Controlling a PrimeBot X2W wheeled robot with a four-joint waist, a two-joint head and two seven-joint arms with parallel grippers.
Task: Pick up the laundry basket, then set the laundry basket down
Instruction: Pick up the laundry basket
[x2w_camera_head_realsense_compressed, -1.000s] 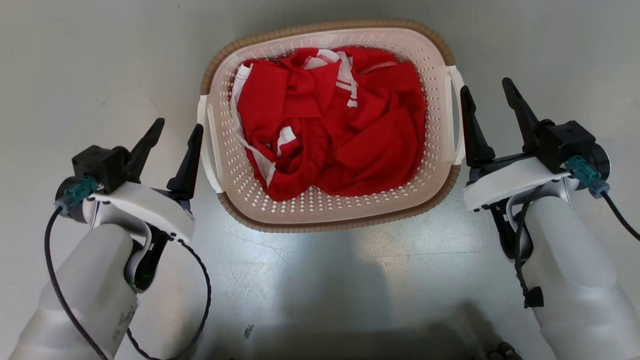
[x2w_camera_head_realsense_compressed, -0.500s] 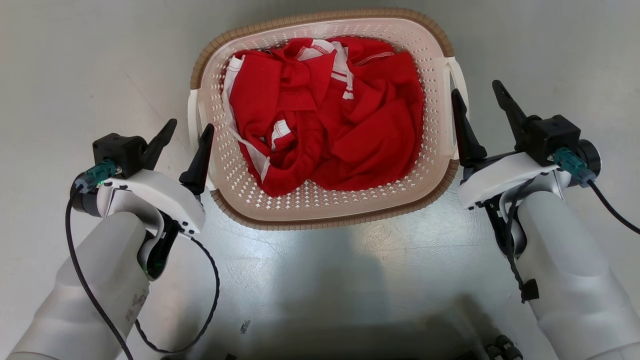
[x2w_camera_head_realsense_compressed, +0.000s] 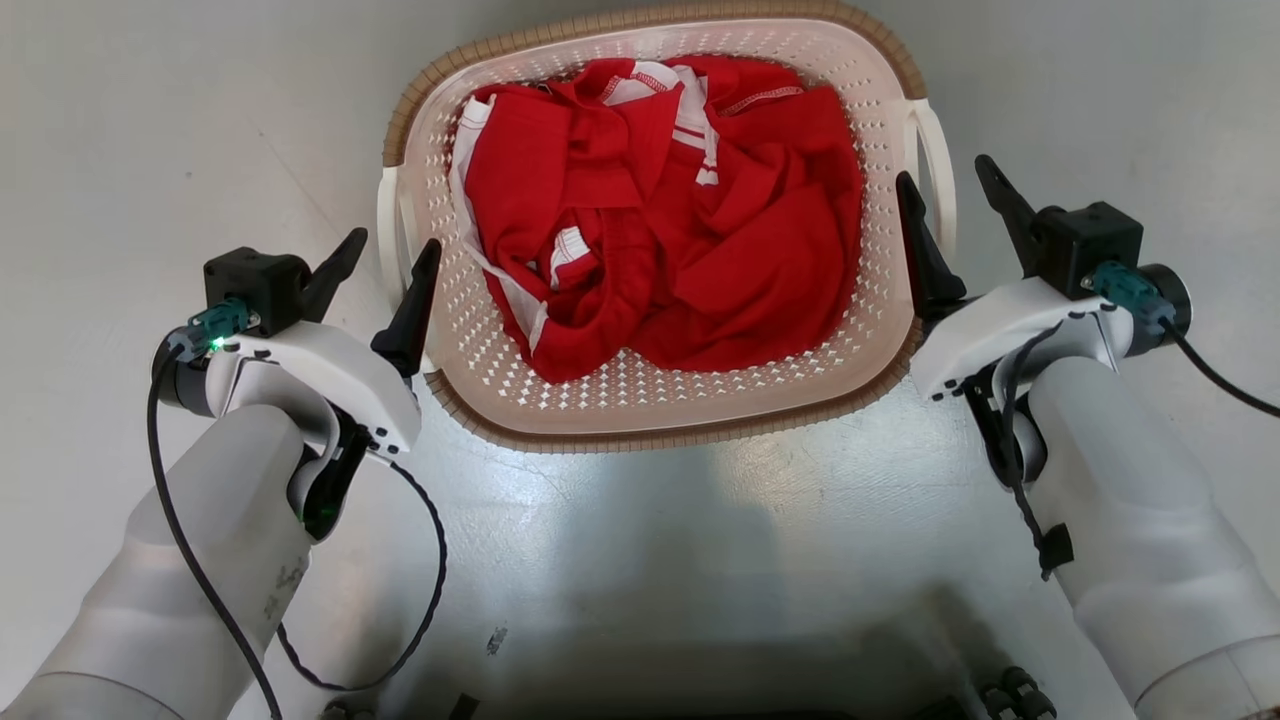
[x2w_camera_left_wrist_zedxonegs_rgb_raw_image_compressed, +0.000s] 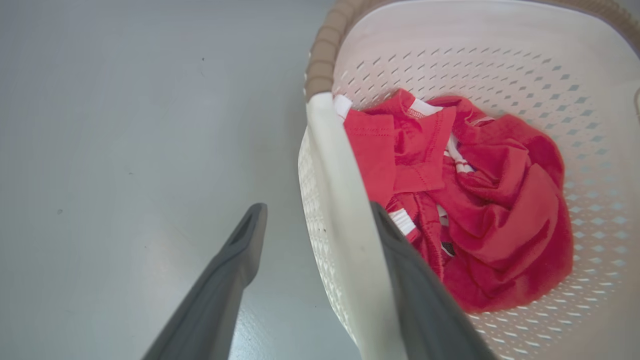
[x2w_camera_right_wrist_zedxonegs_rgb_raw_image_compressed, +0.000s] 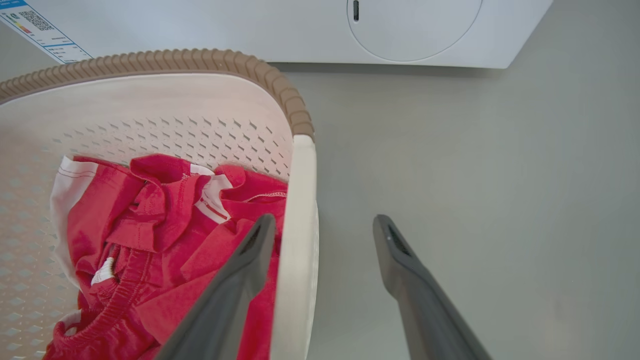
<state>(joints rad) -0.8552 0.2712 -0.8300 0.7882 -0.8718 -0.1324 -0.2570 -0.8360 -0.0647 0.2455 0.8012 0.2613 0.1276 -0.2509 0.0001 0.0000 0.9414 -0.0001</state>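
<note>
The laundry basket (x2w_camera_head_realsense_compressed: 655, 428) is cream perforated plastic with a brown woven-look rim and stands on the grey floor with red clothes (x2w_camera_head_realsense_compressed: 700, 250) inside. My left gripper (x2w_camera_head_realsense_compressed: 385, 265) is open and straddles the white left handle (x2w_camera_head_realsense_compressed: 388, 225). In the left wrist view the handle (x2w_camera_left_wrist_zedxonegs_rgb_raw_image_compressed: 332, 190) runs between the two fingers, the inner one over the clothes. My right gripper (x2w_camera_head_realsense_compressed: 945, 178) is open astride the right handle (x2w_camera_head_realsense_compressed: 938, 150). In the right wrist view that handle (x2w_camera_right_wrist_zedxonegs_rgb_raw_image_compressed: 300, 200) also lies between the fingers.
A white washer (x2w_camera_right_wrist_zedxonegs_rgb_raw_image_compressed: 400, 30) with a round door stands just beyond the basket's far side, a label (x2w_camera_right_wrist_zedxonegs_rgb_raw_image_compressed: 35, 25) on its front. Bare grey floor (x2w_camera_head_realsense_compressed: 150, 130) lies left and right of the basket. My own shadow darkens the floor in front.
Both grippers have moved down and inward, from beside the basket to astride its two handles, still open. The head camera has shifted a little too.
</note>
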